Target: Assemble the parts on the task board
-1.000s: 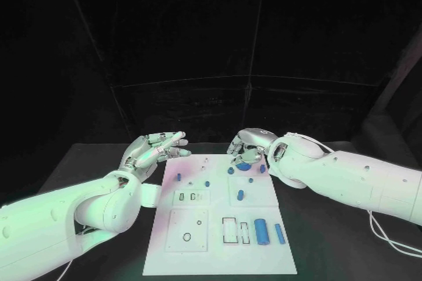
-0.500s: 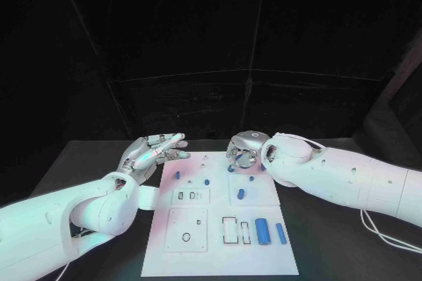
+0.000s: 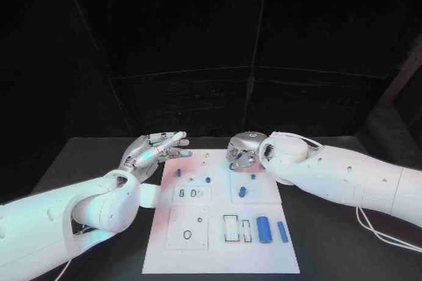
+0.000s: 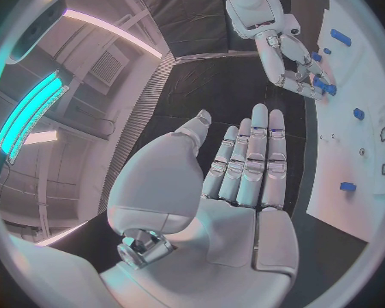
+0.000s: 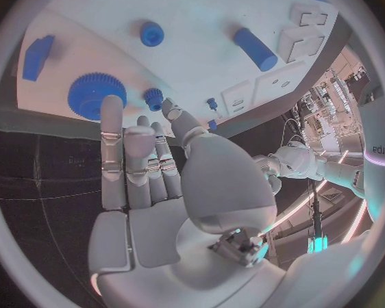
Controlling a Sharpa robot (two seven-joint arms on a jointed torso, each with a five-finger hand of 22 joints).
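We had the task board (image 3: 220, 232) dead centre on the black surface (image 3: 334, 244). Our right hand (image 3: 242, 152) sat at its 12 o'clock edge, fingertips by the blue gear (image 5: 96, 96), holding nothing we could see. Left hand (image 3: 157, 150) hovered flat and spread at 10 o'clock.

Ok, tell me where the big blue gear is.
In the right wrist view the blue gear lies on the task board near its far edge, just beyond the right hand, beside a small blue round part.
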